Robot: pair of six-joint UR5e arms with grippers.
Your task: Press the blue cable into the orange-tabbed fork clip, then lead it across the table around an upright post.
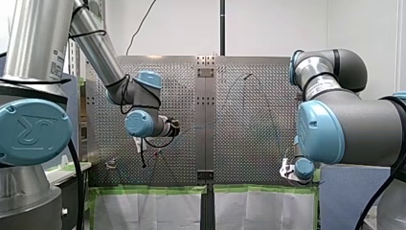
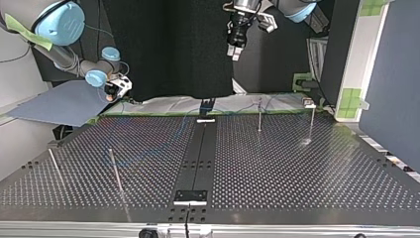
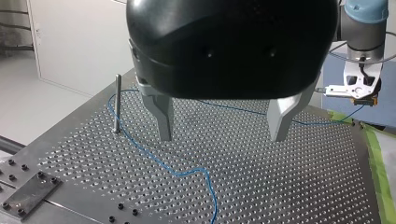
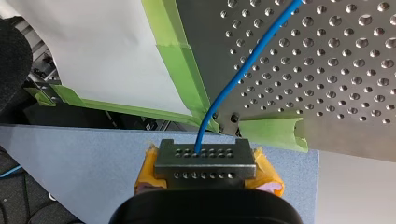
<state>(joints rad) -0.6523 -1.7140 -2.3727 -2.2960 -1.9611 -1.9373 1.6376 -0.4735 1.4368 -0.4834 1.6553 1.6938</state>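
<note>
Thin blue cable (image 4: 243,70) runs off the taped corner of the perforated metal worktop (image 4: 350,60) into my right arm's jaws, clamped on it beyond its edge, at the upper left of the top view. It also curves close by a slim upright metal post (image 3: 117,103). My left arm's jaws hang apart above the worktop.

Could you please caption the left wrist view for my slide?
Open left gripper hovers over the table, blue cable winding beside a post.
</note>
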